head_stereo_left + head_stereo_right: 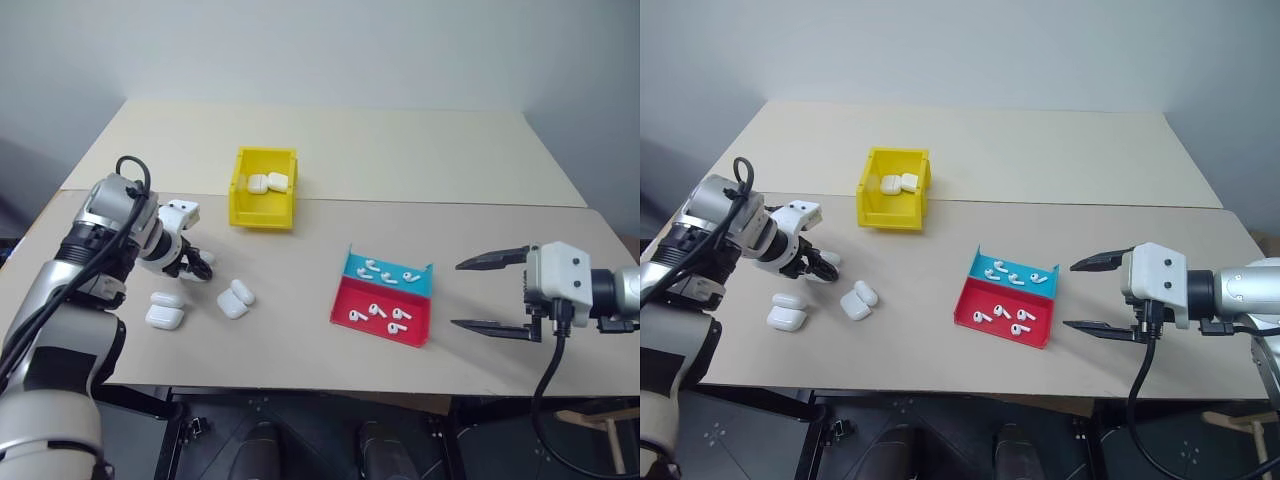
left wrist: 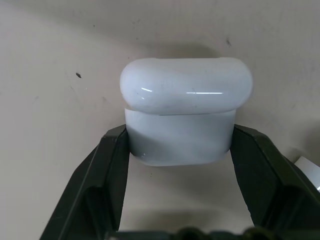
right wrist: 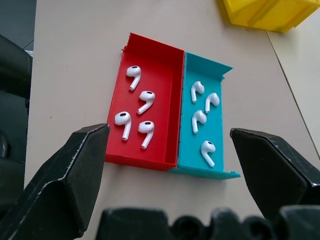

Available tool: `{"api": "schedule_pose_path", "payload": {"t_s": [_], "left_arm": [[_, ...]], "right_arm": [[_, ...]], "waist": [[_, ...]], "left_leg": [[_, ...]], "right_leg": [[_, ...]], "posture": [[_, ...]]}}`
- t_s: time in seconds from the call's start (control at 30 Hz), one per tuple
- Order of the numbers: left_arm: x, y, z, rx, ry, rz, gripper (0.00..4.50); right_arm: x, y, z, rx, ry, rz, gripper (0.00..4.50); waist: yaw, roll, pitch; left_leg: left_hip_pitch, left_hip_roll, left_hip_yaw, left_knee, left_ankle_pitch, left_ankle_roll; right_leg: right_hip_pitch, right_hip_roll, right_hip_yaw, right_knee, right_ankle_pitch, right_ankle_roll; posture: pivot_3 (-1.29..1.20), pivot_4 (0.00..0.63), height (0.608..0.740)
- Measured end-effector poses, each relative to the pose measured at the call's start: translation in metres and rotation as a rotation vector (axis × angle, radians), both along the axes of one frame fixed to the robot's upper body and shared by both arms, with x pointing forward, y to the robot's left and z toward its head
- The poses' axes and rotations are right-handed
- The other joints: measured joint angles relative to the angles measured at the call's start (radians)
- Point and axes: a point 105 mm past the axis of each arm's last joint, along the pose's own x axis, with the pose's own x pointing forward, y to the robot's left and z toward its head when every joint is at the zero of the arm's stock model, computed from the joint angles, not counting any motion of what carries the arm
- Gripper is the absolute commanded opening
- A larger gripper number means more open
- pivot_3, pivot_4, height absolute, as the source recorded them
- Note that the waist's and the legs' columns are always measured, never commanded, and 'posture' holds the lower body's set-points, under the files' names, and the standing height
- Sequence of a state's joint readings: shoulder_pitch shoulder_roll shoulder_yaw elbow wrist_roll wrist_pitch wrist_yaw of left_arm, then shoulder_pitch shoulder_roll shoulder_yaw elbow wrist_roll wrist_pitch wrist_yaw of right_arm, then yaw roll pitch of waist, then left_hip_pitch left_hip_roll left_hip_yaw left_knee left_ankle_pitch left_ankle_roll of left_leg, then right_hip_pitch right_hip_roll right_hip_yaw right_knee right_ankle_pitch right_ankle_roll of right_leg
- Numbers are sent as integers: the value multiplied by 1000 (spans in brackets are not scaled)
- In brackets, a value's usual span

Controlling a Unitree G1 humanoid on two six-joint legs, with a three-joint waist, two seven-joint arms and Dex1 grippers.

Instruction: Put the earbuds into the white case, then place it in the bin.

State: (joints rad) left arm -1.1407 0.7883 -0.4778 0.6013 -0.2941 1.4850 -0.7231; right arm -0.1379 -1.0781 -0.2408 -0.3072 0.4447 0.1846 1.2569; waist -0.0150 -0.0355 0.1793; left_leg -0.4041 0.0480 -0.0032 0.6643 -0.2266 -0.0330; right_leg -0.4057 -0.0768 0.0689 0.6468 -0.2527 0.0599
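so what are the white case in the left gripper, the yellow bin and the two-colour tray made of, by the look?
White case: glossy hard plastic, apparently; sharp light streaks on its lid. Left gripper is shut on its lower half.
Yellow bin: thick-rimmed moulded plastic, duller sheen.
Red-and-blue tray: thin-walled matte plastic, edges slightly rough; possibly printed, cannot confirm.

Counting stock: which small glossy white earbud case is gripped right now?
The white case clamped between the left gripper's black fingers; the other loose cases lie untouched nearby.
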Motion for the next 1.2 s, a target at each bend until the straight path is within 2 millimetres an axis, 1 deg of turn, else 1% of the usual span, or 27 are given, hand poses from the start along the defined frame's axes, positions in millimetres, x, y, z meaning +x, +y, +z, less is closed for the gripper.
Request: {"api": "schedule_pose_path", "payload": {"t_s": [0.07, 0.13, 0.23, 0.27, 0.3, 0.37, 0.4, 0.47, 0.5, 0.53, 0.57, 0.63, 0.73, 0.8, 0.9, 0.97, 1.07, 1.2], "left_arm": [[1, -1, 1, 6, -10, -8, 2767], [4, -3, 6, 21, -58, -41, 2767], [8, -8, 23, 24, -164, -100, 2767], [10, -11, 41, 4, -254, -121, 2767], [12, -13, 53, -5, -315, -141, 2767], [6, -16, 85, -17, -483, -204, 2767], [1, -21, 104, -43, -589, -244, 2767], [-9, -35, 127, -132, -742, -301, 2767], [-17, -44, 136, -186, -867, -344, 2767], [-26, -53, 141, -225, -976, -400, 2767], [-35, -65, 139, -269, -1057, -459, 2767], [-51, -80, 128, -357, -1186, -555, 2767], [-71, -95, 121, -482, -1372, -662, 2767], [-85, -103, 116, -595, -1472, -737, 2767], [-99, -110, 96, -702, -1459, -866, 2767], [-106, -112, 85, -756, -1426, -922, 2767], [-117, -113, 69, -802, -1357, -1036, 2767], [-122, -111, 48, -817, -1260, -1125, 2767]], "right_arm": [[0, 0, 1, -1, -4, 1, 4500], [1, 1, 3, -2, -13, 2, 4500], [2, 0, 8, -9, -20, -1, 4500], [3, 1, 12, -12, -18, -3, 4500], [2, 1, 15, -21, -19, -3, 4500], [2, 3, 24, -18, -6, -1, 4500], [2, 4, 29, -26, 1, -8, 4500], [1, 9, 36, -32, 6, -1, 4500], [0, 14, 36, -50, 29, 19, 4500], [-2, 19, 34, -77, 55, 35, 4500], [-4, 22, 32, -99, 85, 47, 4500], [-5, 33, 27, -128, 141, 70, 4500], [-4, 48, 16, -209, 197, 80, 4500], [-4, 57, 2, -282, 238, 72, 4500], [-6, 64, -15, -330, 296, 61, 3923], [-8, 66, -22, -360, 310, 58, 3289], [-1, 70, -28, -423, 257, 12, 3289], [7, 74, -39, -451, 259, -23, 3289]], "waist": [[0, 0, 0], [0, 0, 0], [0, -1, 1], [-1, -1, 1], [-2, -1, 1], [-9, -1, 1], [-11, -1, 1], [-8, -1, 1], [-5, 1, 0], [-5, 3, -1], [-3, 2, -1], [-3, 2, -1], [0, 2, -1], [2, 2, -1], [5, 2, -1], [4, 2, -1], [0, 2, -2], [-4, 2, -2]], "left_leg": [[0, 0, 0, 0, 0, 0], [-1, 0, 0, 0, 0, 0], [-2, 0, 0, 0, 0, 0], [-3, 0, 0, 1, 0, 0], [-4, 0, 0, 1, 0, 0], [-3, 0, 0, 0, 0, 0], [-3, 1, 0, 0, 0, 0], [-2, 1, 0, 1, 0, 0], [0, 1, 0, 1, 0, 0], [0, 1, 1, 1, 0, 0], [1, 1, 1, 1, 0, 0], [0, 1, 1, 3, 0, 0], [0, 1, 1, 4, 0, 0], [0, 1, 1, 4, 0, 0], [-2, 1, 1, 5, 0, 0], [-3, 1, 1, 5, 0, 0], [-1, 1, 1, 5, 0, 0], [0, 2, 1, 4, 0, 0]], "right_leg": [[0, 0, 0, 0, 0, 0], [0, 0, 0, 0, 0, 0], [-2, 0, 0, 0, 0, 0], [-3, 0, 0, 0, 0, 0], [-3, 0, 0, 0, 0, 0], [-4, 0, 1, 0, 0, 0], [-3, 0, 1, 0, 0, 0], [-2, -1, 0, 1, 0, 0], [0, -1, 0, 0, 0, 0], [1, -1, 0, -1, 0, 0], [1, -1, 0, 0, 0, 0], [1, -1, 0, 1, 1, -1], [1, 0, 0, 0, 1, -1], [1, -1, 0, -1, 1, -1], [0, -1, -1, -1, 1, -1], [0, -1, 0, -1, 1, -1], [1, 0, 0, -1, 1, -1], [0, 0, 0, -1, 1, -1]], "posture": [[0, 150, 740], [0, 150, 740], [0, 150, 740], [0, 150, 740], [0, 150, 740], [0, 150, 740], [0, 150, 740], [0, 150, 740], [0, 150, 740], [0, 150, 740], [0, 150, 740], [0, 150, 740], [0, 150, 740], [0, 150, 740], [0, 150, 740], [0, 150, 740], [0, 150, 740], [0, 150, 740]]}}
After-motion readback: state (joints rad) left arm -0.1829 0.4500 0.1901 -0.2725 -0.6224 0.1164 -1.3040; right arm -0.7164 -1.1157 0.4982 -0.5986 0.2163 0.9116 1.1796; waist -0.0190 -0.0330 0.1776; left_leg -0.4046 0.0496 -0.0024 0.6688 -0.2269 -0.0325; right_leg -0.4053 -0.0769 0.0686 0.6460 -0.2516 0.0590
